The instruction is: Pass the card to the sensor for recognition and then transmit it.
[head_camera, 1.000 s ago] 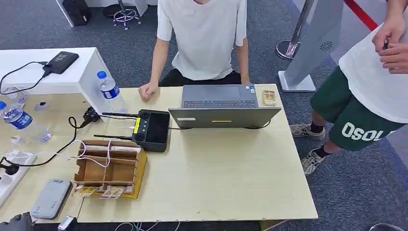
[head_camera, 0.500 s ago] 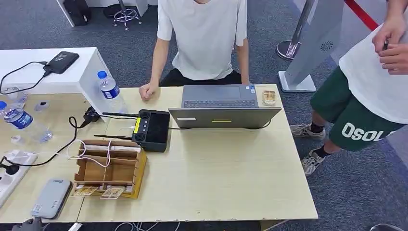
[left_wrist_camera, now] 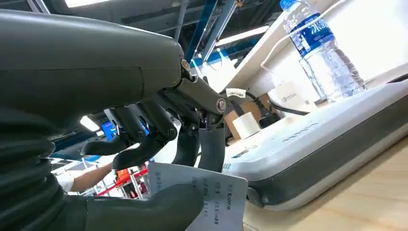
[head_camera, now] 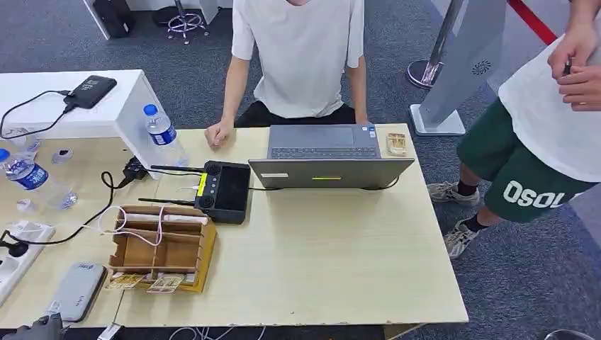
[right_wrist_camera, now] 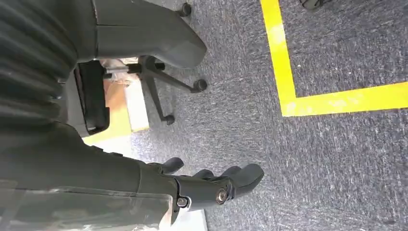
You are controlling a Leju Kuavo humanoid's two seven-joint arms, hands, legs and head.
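Your left hand is pinching the card between thumb and fingers, just beside the grey sensor pad, which is lying at about 8 o'clock on the worktop. Compared with a second ago, that hand is creeping further into the head view at the 7 o'clock corner, and the card's pale edge is still peeking out close to the pad's near end. I judge that you are closing in on the recognition step, but the card is not yet lying over the pad, so you are needing to lift and carry it forward before handing it on. Your right hand is hanging over the carpet, fingers loosely apart and holding nothing. The laptop and the seated person are sitting at 12 o'clock.
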